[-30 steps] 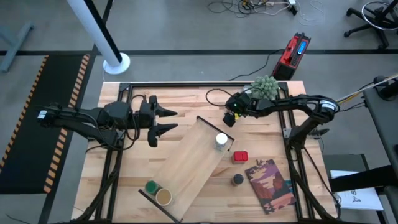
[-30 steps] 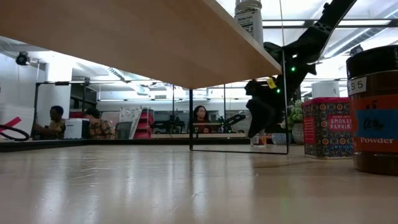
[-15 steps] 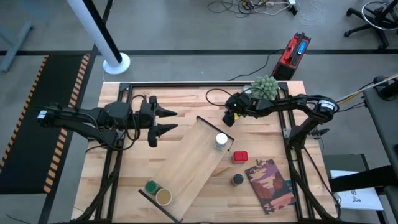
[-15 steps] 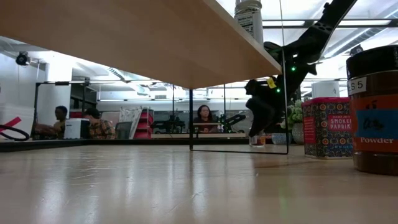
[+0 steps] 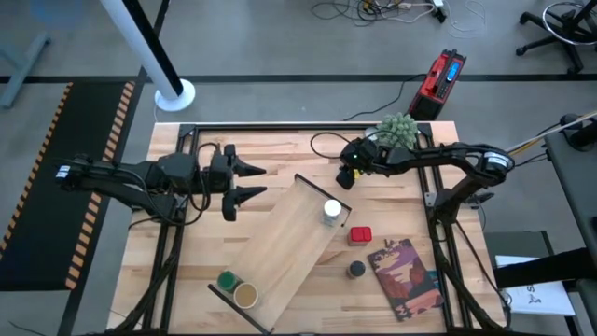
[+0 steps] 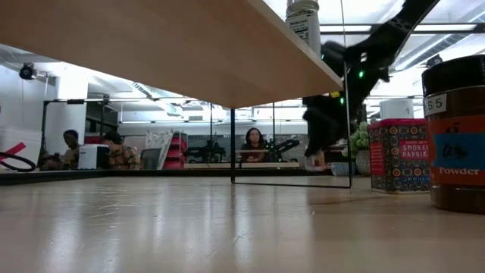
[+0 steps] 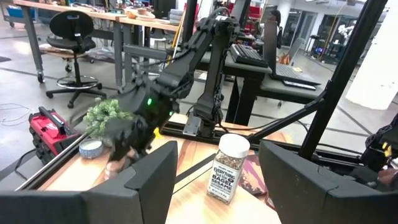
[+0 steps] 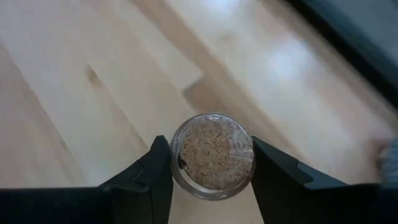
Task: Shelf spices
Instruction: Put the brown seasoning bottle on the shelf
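Spices are scattered, and your shelf [image 5: 284,245] lies diagonally across the table [image 5: 280,154], its board raised on black rails so jars can stand on top. The white-topped jar [image 5: 331,212] is up there, near the far end. The green-topped jar [image 5: 226,280] and tan-topped jar [image 5: 245,295] sit on the board at the near end. The red jar [image 5: 361,234] and black-topped jar [image 5: 356,269] stand on the table between shelf and book [image 5: 403,275].

Your right gripper [image 5: 352,171] is at the far side near the plant [image 5: 395,131], pointing down over the clear jar [image 8: 212,155], fingers [image 8: 153,177] set on either side of it. They look tight to the glass, likely holding it for carrying to the board.

Your left gripper [image 5: 250,180] waits left of the shelf, fingers wide and empty.
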`<state>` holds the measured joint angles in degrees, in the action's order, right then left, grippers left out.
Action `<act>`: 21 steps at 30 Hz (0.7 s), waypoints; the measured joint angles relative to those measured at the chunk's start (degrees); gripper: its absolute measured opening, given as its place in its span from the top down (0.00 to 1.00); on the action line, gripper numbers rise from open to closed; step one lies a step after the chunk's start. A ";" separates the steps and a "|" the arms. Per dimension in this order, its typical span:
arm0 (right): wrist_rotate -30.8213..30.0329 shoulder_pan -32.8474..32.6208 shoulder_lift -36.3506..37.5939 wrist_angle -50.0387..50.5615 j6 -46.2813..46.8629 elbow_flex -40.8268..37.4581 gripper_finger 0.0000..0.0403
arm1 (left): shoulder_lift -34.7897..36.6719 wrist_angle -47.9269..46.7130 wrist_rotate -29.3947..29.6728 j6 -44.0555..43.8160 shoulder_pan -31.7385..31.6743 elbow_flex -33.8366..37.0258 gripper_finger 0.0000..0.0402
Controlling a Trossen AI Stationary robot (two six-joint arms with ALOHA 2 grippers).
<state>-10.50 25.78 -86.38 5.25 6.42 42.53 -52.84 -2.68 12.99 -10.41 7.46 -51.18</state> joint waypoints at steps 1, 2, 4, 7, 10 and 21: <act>0.00 0.00 1.21 0.05 0.00 0.08 0.61 | 0.00 -0.03 0.00 0.00 0.00 0.00 0.46; 0.00 0.00 2.62 0.49 0.04 0.10 0.62 | -0.02 -0.04 0.00 0.00 0.00 0.00 0.46; 0.02 0.00 5.61 2.19 0.27 0.10 0.62 | -0.02 -0.11 0.00 0.00 0.00 0.00 0.46; 0.20 -0.02 11.41 3.07 1.11 0.09 0.62 | -0.02 -0.07 0.00 0.00 0.01 0.00 0.46; 1.06 -0.13 17.39 3.52 2.17 0.09 0.61 | -0.03 0.04 0.00 0.00 0.00 0.00 0.46; 4.94 -4.95 26.52 15.82 3.19 12.66 0.61 | -0.04 0.10 0.04 -0.01 0.00 -0.02 0.46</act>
<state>-5.56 20.84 -59.86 21.06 9.61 55.19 -52.88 -2.58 13.04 -10.42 7.46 -51.20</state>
